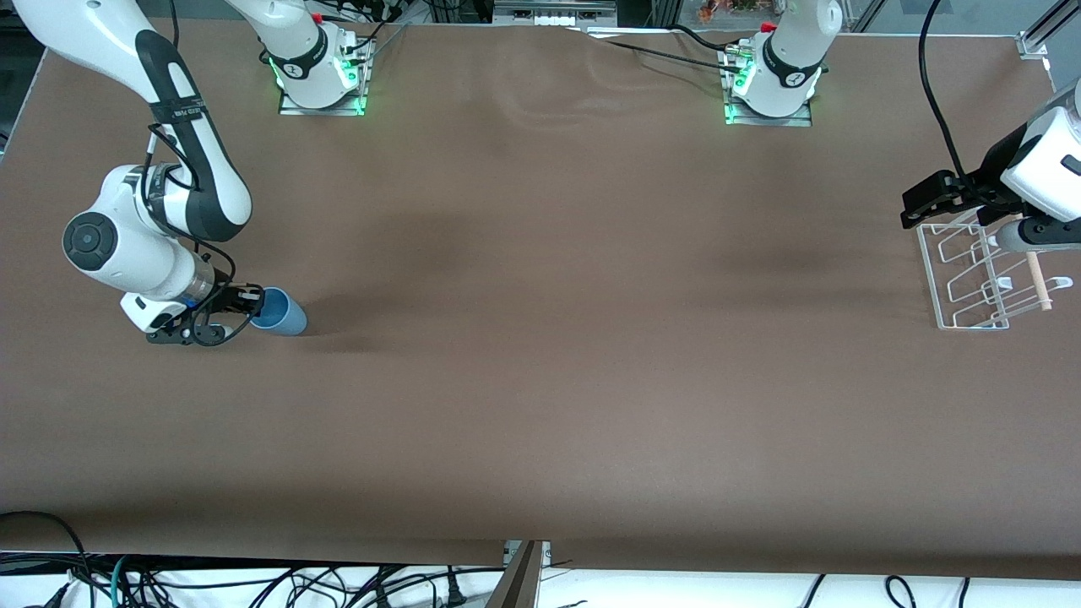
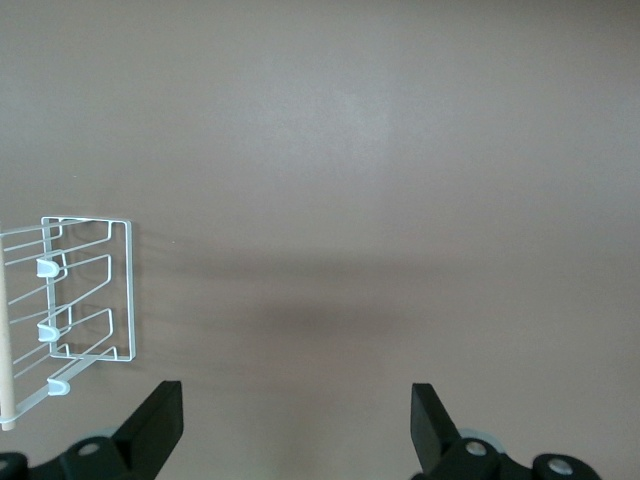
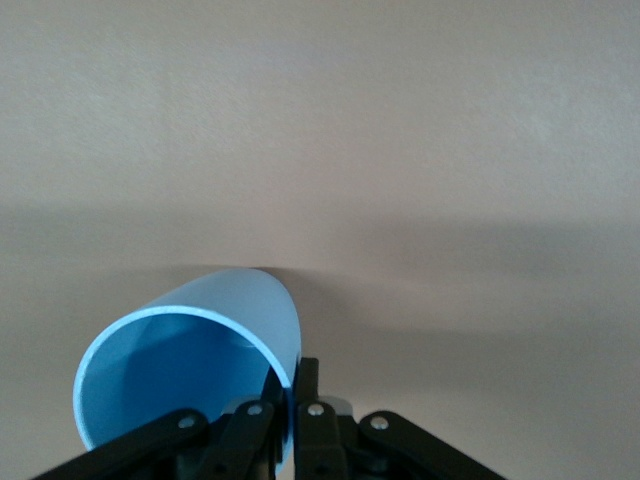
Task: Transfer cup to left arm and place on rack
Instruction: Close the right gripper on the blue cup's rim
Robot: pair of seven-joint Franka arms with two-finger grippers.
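Your right gripper [image 1: 247, 306] is pinched on the rim of the cup [image 1: 282, 312], one finger inside the mouth and one outside. The cup lies tipped, its long axis running from the fingers toward the left arm's end of the table. Your left gripper [image 2: 295, 425] hangs spread wide and empty beside the rack [image 1: 980, 274], well apart from the cup, waiting.
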